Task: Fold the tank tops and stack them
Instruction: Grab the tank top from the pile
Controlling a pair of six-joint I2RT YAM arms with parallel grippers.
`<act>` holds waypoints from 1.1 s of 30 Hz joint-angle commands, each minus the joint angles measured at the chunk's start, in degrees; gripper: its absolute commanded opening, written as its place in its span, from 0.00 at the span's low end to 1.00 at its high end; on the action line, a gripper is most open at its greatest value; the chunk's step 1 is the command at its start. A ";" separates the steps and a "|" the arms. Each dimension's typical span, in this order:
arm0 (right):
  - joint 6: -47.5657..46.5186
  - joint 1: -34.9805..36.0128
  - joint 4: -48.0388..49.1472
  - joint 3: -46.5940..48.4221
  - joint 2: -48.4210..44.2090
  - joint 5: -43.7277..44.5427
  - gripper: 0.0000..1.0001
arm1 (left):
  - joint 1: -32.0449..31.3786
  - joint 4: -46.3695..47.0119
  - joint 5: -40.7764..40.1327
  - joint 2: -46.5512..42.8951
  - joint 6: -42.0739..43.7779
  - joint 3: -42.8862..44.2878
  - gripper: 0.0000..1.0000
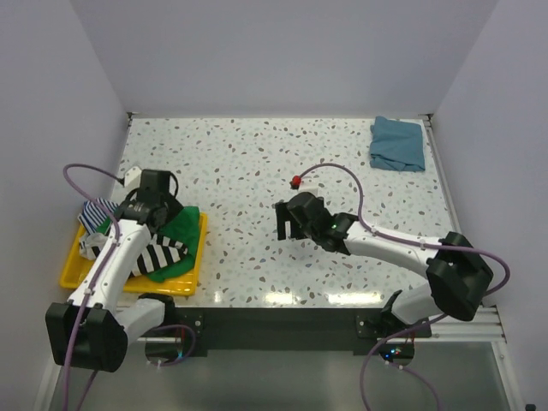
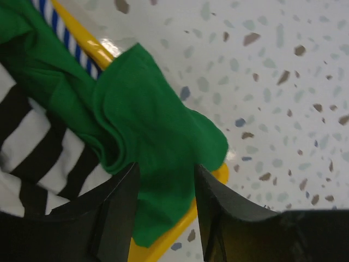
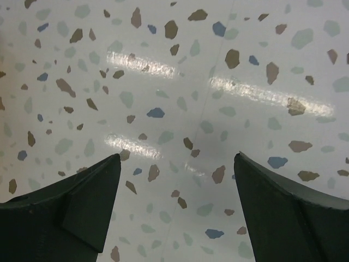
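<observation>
The left pincer (image 2: 165, 169) hangs over the yellow tray (image 2: 163, 245) with its jaws standing apart and a fold of the green tank top (image 2: 147, 120) showing in the gap; nothing looks clamped. That green top lies rumpled at the tray's right edge, one flap spilling over the rim onto the desk (image 1: 257, 163). Further into the tray a black-and-white striped top (image 2: 38, 147) lies touching it, and a thin blue-striped one (image 2: 60, 27) peeks out at the tray's far rim. To my eye these are light, limp things that will sag and drag their neighbours along if pinched deep, so I'd take the green one by the loose flap over the rim, a single layer clear of the stripes. The right pincer (image 3: 177, 164) is wide open and empty over bare desk, well to the right of the tray. A teal top (image 1: 398, 143), folded, sits far from the tray at the desk's back right corner.
</observation>
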 commanded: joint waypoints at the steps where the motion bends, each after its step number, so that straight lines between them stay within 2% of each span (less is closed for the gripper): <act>1: 2.73 1.18 1.08 0.20 1.69 -1.37 0.88 | 5.95 -6.03 -5.87 1.80 -4.81 -1.76 0.50; 6: 2.12 1.44 2.41 0.19 4.41 -2.35 0.88 | 7.54 -9.11 -10.43 2.60 -8.76 -2.65 0.55; 11: 0.81 1.44 1.97 0.63 4.95 -3.22 0.88 | 8.24 -15.34 -15.01 -1.17 -13.60 -2.82 0.64; 19: -1.04 1.44 2.84 -0.95 4.51 -4.37 0.88 | 8.77 -22.73 -15.01 -5.84 -20.11 -5.11 0.67; 24: -1.48 1.35 3.37 -0.95 5.29 -5.33 0.88 | 9.12 -23.53 -15.45 -6.37 -22.74 -6.16 0.68; 29: -1.22 1.44 3.99 -1.04 5.65 -5.51 0.88 | 9.56 -20.46 -13.96 -4.00 -22.84 -7.22 0.68; 33: -0.95 1.35 4.16 -1.30 5.39 -5.60 0.88 | 9.56 -18.44 -12.91 -1.62 -22.40 -8.62 0.64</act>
